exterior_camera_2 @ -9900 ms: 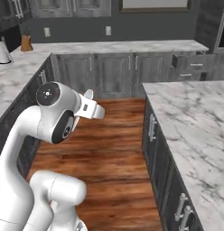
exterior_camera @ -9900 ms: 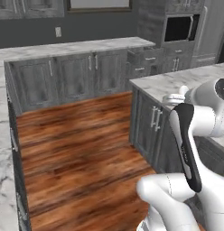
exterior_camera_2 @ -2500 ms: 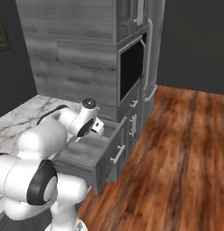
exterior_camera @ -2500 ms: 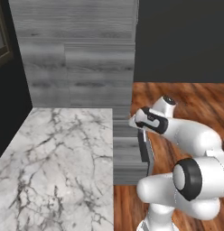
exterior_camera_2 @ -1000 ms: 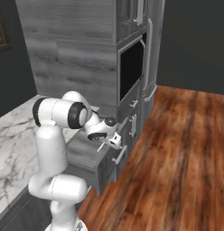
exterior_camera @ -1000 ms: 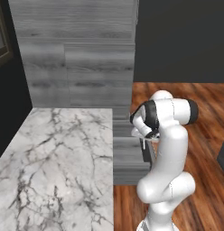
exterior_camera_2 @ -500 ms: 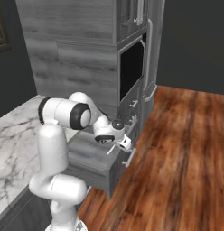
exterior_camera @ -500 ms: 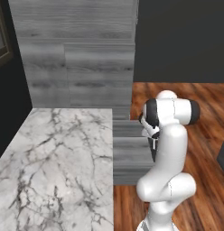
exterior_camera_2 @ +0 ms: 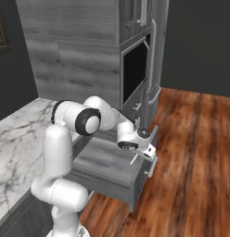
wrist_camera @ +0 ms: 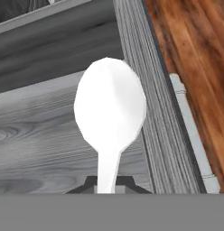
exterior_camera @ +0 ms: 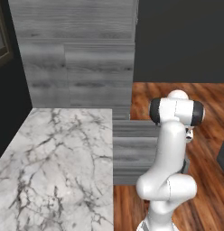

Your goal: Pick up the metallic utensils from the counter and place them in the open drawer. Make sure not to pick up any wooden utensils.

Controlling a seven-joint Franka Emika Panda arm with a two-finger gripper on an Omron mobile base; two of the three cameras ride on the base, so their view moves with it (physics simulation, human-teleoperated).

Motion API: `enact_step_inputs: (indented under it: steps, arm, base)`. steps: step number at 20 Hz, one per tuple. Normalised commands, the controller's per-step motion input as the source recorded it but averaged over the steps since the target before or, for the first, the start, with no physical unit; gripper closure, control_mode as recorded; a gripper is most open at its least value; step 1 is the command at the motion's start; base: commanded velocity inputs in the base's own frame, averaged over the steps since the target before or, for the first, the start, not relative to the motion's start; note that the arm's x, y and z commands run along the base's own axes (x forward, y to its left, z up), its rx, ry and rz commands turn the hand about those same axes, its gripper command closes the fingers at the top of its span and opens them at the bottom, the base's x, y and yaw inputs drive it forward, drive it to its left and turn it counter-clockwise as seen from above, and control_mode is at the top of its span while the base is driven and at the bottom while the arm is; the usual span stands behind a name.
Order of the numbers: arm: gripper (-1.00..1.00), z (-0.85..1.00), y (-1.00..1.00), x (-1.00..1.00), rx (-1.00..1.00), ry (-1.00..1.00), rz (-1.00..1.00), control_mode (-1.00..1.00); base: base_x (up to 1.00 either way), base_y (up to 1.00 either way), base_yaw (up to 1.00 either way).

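A pale silvery spoon, one of the metallic utensils, stands up between the fingers of my gripper, which is shut on its handle. The spoon's bowl hangs over the inside of the open drawer, close to the drawer's front panel. In the right base view my gripper is low over the front end of the pulled-out dark grey drawer, above its bar handle. The white marble counter lies left of the drawer. The wooden utensils are out of view.
A tall grey cabinet with a built-in dark oven rises just behind the drawer. Brown wooden floor spreads to the right of the drawer front. My own white arm stands between the left base camera and the drawer.
The hand has swung with the spoon outward and down along the drawer, from above its middle to its front end. The fingers have stayed shut on the spoon.
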Motion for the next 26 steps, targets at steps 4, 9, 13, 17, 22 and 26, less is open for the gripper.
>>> enact_step_inputs:
  steps: [4,9,13,17,22,26]
  arm:
    - [1.00,0.08,0.41,-0.11,0.00,0.00,0.00,-1.00]
    - [1.00,0.62,0.89,-0.16,-0.01,0.00,0.00,-1.00]
    - [1.00,0.34,0.80,0.05,-0.09,0.02,0.00,-1.00]
    - [1.00,-0.01,0.82,0.21,-0.09,0.07,0.00,-1.00]
    - [1.00,-0.17,0.42,0.26,-0.02,0.10,0.00,-1.00]
    - [1.00,-0.22,0.01,0.35,-0.01,0.10,0.00,-1.00]
  base:
    - [0.00,0.00,0.00]
    - [0.00,0.00,0.00]
    - [0.00,0.00,0.00]
    - [0.00,0.00,0.00]
    - [0.00,0.00,0.00]
    - [0.00,0.00,0.00]
